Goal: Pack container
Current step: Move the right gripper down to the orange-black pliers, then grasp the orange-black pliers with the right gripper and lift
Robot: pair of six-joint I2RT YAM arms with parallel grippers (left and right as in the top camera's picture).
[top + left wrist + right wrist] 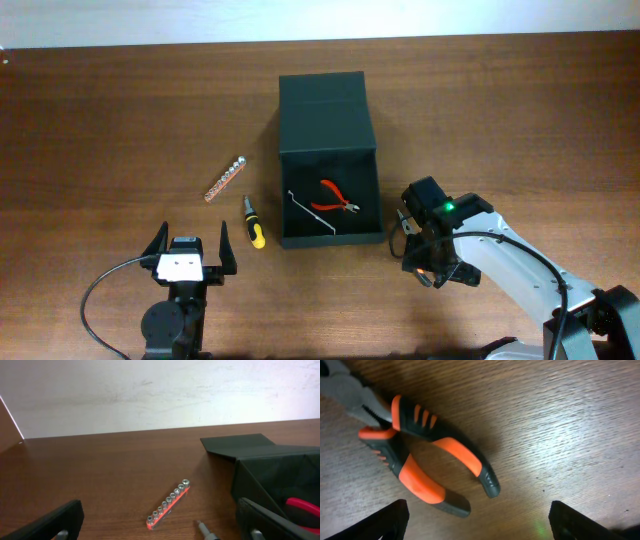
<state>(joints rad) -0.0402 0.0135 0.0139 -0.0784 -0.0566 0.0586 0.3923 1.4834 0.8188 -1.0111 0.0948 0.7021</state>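
Closest to your R wrist cam: pliers [420,455], orange/black grips, flat on the bench [570,420]. The grey nose runs off the upper left of that frame, and the grip ends point to lower centre. Your right jaws stand wide open, one finger in each bottom corner, w/ the grip ends between them. Neither finger touches the pliers, so nothing is gripped. In the overhead the right jaws sit lower right of centre, just right of the container [330,240], w/ a green light lit on the arm.

The container is at centre of the overhead, open, lid [322,110] flapped back toward the top of frame. Inside you can see red cutters [336,196] at right & a thin metal pick [310,212] at left.

Left of the container on the bench is a screwdriver [254,222], yellow/black handle, near the box's lower left corner. A socket rail [226,178] lies diagonal, further left & up. Both are apart from the box.

Your left jaws, lower left of the overhead, are also wide open & hold nothing. The L wrist cam looks past them to the socket rail [169,504] at centre, w/ the screwdriver tip at the bottom edge & the container at right.
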